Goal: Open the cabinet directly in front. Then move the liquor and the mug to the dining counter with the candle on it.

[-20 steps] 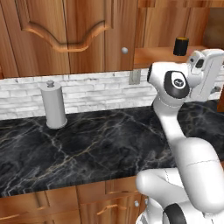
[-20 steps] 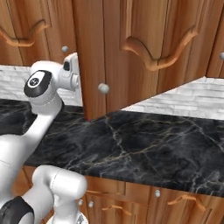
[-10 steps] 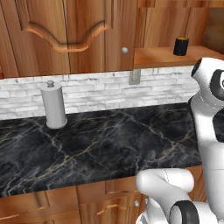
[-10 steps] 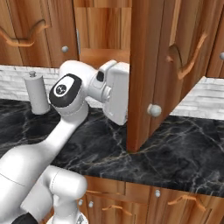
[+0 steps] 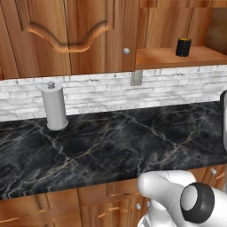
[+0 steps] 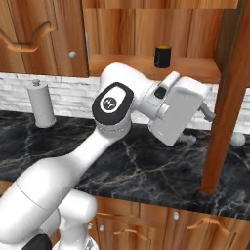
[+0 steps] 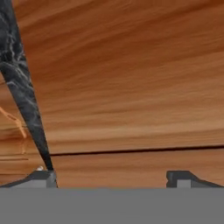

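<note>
the white arm is being held bent low over the veined black marble tabletop point(image 6: 146, 166), fingers point(image 7: 41, 177) spread, grasping nothing, facing smooth wood. the black cylindrical mug point(image 6: 162, 56) is sitting on the opened cabinet point(image 6: 146, 66) shelf.

Wooden shelf point(image 5: 168, 57) bearing black mug point(image 5: 183, 46), marble counter point(image 5: 111, 142) bearing grey paper-towel cylinder point(image 5: 54, 107)

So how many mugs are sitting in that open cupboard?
1. A black mug stands on the wooden shelf of the cabinet, toward the back. The open door and the robot's arm may hide more.
</note>
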Tool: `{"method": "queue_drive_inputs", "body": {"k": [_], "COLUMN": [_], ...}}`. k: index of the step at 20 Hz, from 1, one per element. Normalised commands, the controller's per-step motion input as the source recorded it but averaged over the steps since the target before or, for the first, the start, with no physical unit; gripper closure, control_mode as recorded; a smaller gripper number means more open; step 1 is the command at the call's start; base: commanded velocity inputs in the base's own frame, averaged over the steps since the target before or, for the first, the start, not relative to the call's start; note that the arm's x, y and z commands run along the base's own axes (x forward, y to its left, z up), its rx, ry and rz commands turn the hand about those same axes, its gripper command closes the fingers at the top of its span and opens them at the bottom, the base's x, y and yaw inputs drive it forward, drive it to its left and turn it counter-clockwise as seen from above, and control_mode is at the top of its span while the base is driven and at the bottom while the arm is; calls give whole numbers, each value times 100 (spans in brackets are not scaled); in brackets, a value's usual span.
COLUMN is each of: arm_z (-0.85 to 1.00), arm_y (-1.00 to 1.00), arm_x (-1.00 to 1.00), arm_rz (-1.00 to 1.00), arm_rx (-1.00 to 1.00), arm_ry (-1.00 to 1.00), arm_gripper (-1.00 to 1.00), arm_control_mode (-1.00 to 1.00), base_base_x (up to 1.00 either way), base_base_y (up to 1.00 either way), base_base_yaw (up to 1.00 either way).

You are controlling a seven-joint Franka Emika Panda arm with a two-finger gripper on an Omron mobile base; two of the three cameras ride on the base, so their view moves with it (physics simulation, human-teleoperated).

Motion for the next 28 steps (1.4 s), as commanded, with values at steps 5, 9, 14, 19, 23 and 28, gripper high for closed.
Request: {"method": "queue_drive_inputs", "body": {"k": [5, 9, 14, 19, 23, 28], "arm_z": [-9, -9, -20, -14, 0, 0], "arm_y": [-27, 37, 84, 100, 100, 100], "arm_x": [-14, -30, -41, -37, -11, 0], "arm_rz": [2, 9, 15, 17, 21, 31], "arm_rx": [13, 1, 3, 0, 0, 0], "arm_ry": [-5, -33, -44, -44, -32, -26], "arm_gripper": [-100, -100, -100, -100, -100, -100], "arm_control_mode": [-100, -100, -100, -100, -100, -100], "base_base_x": [0, 0, 0, 0, 0, 0], "base_base_y": [0, 0, 0, 0, 0, 0], "base_base_yaw": [0, 0, 0, 0, 0, 0]}}
